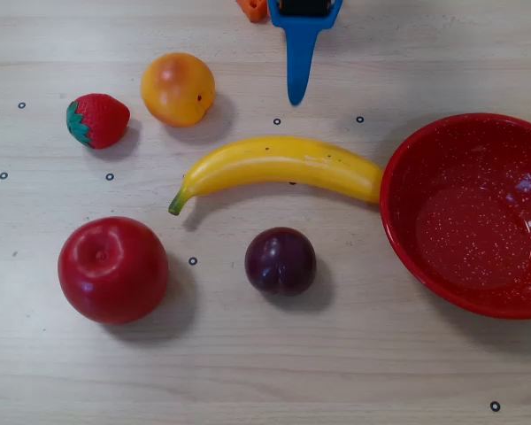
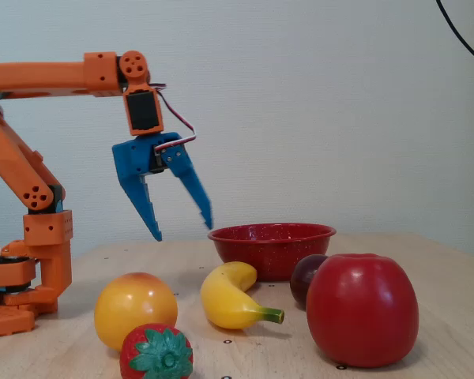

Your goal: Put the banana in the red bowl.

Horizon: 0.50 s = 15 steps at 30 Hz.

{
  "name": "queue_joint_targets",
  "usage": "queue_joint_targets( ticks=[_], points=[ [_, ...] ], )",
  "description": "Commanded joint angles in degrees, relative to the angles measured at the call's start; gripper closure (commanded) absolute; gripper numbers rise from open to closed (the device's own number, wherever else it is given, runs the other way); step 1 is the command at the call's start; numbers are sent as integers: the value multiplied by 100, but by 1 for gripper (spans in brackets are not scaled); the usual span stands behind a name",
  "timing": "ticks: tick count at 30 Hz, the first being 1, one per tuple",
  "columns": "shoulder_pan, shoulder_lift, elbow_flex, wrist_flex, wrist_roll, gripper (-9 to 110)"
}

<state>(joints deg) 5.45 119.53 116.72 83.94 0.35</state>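
The yellow banana [image 1: 283, 166] lies across the middle of the table in the overhead view, green stem to the left, its right end touching the red bowl [image 1: 398, 230]. In the fixed view the banana [image 2: 225, 297] lies in front of the red bowl [image 2: 270, 247]. My blue gripper [image 2: 182, 230] hangs open and empty in the air, above and behind the banana. The overhead view shows only one blue finger [image 1: 297, 62] at the top edge.
An orange fruit [image 1: 177, 88] and a strawberry [image 1: 96, 120] sit at the upper left in the overhead view. A red apple [image 1: 113, 269] and a dark plum [image 1: 280, 260] lie in front of the banana. The orange arm base [image 2: 24, 268] stands at the left.
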Motion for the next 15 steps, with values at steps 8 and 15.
queue_joint_targets(
  ticks=[8,15],
  points=[
    [-299,-439,-589,343,809,54],
    [-492,-1055,-624,308,993,44]
  ],
)
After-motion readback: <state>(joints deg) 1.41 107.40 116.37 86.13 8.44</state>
